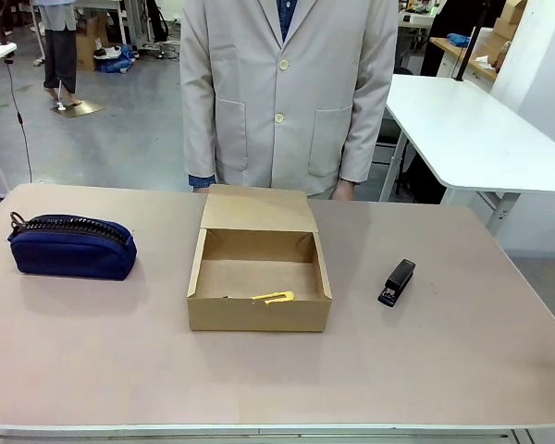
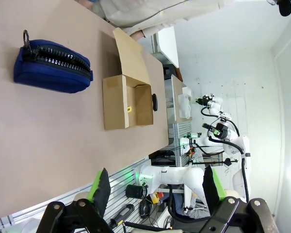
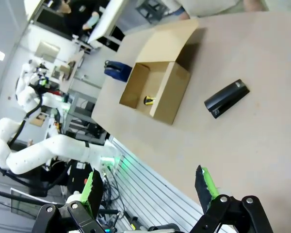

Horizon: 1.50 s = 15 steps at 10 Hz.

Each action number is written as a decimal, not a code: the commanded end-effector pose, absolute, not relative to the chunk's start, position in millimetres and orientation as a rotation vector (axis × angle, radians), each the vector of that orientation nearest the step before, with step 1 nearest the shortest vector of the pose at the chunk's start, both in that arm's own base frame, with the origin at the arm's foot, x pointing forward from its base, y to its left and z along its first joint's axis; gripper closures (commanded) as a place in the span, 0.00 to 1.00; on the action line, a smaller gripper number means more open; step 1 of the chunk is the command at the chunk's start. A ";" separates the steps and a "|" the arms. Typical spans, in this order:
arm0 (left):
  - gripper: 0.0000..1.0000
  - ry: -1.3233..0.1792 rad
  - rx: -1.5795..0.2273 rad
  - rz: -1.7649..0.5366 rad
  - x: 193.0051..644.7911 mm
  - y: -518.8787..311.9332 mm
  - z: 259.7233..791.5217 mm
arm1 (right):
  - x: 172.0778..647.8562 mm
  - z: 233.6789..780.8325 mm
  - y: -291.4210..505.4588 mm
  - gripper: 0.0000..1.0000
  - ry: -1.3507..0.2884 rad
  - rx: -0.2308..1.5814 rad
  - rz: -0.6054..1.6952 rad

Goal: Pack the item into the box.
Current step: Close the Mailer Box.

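The near wall of the box (image 1: 259,314) hides most of the utility knife (image 1: 274,297) in the front view, and just a yellow strip shows above it. From the left wrist the utility knife is a yellow speck, too small to make out, and the box covers all but a dark edge of the stapler (image 2: 154,102). From the right wrist the box hides little of the navy pouch (image 3: 115,70). The front view's top edge cuts off the person (image 1: 287,92) at the shoulders. The far edge of the table (image 1: 444,351) hides most of the person's hands.
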<state>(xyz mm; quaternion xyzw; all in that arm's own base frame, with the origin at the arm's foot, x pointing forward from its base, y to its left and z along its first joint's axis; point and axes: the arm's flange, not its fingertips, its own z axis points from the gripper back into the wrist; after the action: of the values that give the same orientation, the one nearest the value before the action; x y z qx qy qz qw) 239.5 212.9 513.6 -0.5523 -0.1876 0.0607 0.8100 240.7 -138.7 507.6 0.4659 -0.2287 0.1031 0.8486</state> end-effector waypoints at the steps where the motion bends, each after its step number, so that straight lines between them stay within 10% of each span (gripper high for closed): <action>1: 0.00 -0.422 -1.198 0.111 240.0 212.4 516.2 | 239.7 509.3 -140.7 0.00 -0.493 0.988 0.230; 15: 0.00 -0.422 -1.198 0.111 240.0 212.4 516.2 | 239.7 509.3 -140.7 0.00 -0.493 0.988 0.230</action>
<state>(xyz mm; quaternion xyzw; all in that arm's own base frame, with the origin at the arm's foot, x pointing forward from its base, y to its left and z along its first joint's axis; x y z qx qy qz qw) 239.5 212.9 513.6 -0.5523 -0.1876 0.0606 0.8100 238.5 -140.8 506.6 0.4644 -0.2294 0.1033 0.8492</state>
